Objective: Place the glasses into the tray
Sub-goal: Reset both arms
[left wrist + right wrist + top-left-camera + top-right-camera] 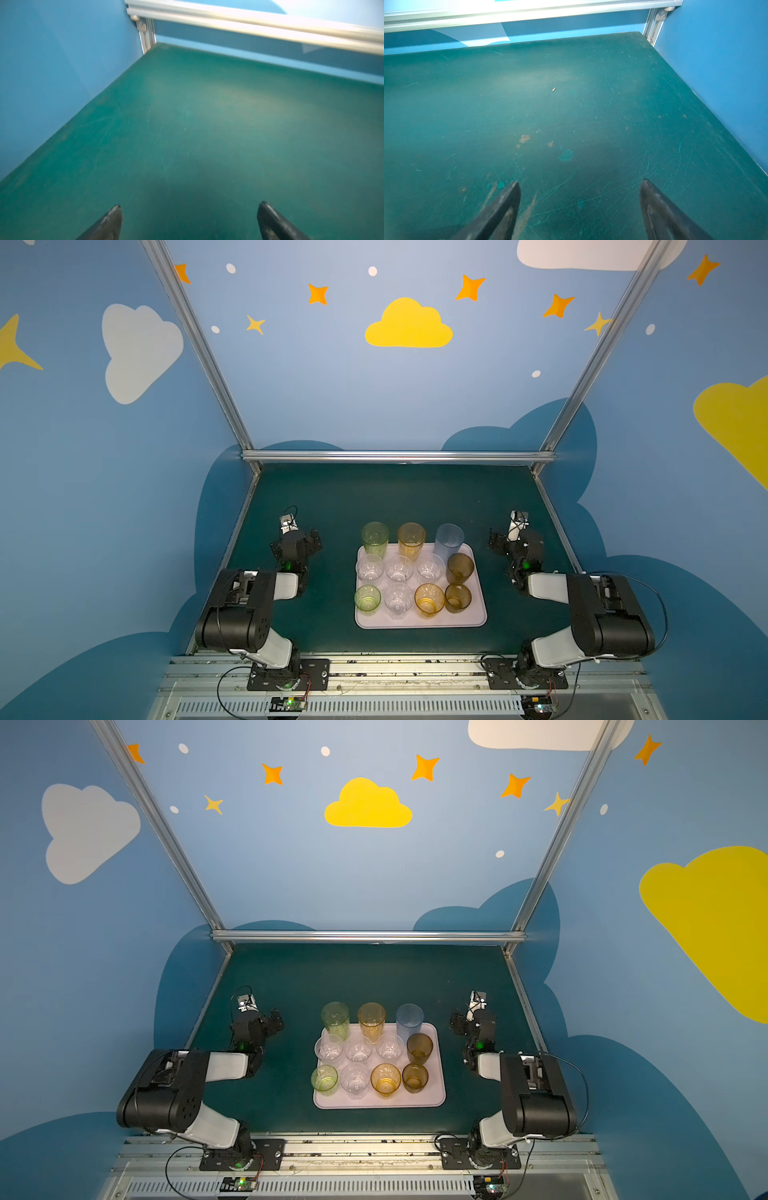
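Note:
The pale lilac-pink tray [419,621] [376,1103] lies in the middle of the green mat. Several glasses stand upright in it. Along its far edge are a tall green one [375,536], a tall amber one [411,537] and a tall pale blue one [449,539]. Short clear [399,568], green [367,598], amber [429,600] and brown [460,567] glasses fill the nearer rows. My left gripper [311,540] [190,204] hangs open left of the tray, over bare mat. Right of the tray, my right gripper [495,541] [580,181] is open too, with nothing between its fingers.
An aluminium frame rail [399,456] runs along the back of the mat [395,497], with slanted posts and blue walls on both sides. A tiny pale crumb [554,89] lies on the mat ahead of the right gripper.

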You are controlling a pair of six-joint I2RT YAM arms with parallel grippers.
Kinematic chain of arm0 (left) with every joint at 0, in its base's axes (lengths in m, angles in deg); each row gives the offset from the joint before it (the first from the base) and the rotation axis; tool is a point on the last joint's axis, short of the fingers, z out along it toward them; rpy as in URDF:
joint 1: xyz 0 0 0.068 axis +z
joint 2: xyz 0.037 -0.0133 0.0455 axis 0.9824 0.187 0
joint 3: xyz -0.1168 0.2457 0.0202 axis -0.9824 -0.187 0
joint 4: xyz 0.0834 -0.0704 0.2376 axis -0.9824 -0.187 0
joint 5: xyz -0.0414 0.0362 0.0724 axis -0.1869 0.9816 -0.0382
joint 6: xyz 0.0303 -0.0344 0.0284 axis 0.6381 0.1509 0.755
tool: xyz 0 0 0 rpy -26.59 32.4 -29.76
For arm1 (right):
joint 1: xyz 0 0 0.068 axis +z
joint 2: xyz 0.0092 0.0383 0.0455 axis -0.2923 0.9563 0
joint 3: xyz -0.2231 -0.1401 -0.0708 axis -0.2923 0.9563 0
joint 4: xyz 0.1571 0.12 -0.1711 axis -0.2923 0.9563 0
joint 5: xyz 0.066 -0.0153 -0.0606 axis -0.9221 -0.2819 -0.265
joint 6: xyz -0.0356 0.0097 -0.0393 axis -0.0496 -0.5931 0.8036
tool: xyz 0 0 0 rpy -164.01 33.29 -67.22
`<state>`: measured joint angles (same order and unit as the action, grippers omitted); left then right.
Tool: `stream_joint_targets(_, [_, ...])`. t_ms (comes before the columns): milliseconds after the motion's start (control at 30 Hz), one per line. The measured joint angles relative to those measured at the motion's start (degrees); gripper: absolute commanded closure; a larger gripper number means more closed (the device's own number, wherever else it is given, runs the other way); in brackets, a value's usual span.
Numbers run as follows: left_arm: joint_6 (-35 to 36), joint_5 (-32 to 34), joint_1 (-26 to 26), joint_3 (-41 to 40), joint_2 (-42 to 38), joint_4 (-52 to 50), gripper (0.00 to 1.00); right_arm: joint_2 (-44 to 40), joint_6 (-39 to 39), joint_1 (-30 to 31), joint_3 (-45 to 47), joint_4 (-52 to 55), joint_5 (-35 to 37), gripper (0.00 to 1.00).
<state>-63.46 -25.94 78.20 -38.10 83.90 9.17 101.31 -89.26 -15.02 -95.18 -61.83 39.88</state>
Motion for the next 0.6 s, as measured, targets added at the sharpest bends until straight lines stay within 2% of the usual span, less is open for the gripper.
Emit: stream_joint_targets(600, [0.0,-0.6,0.2,0.1,-0.2,-0.4,0.00,0.0,0.2,0.0,0.0,-0.2,0.0,0.12])
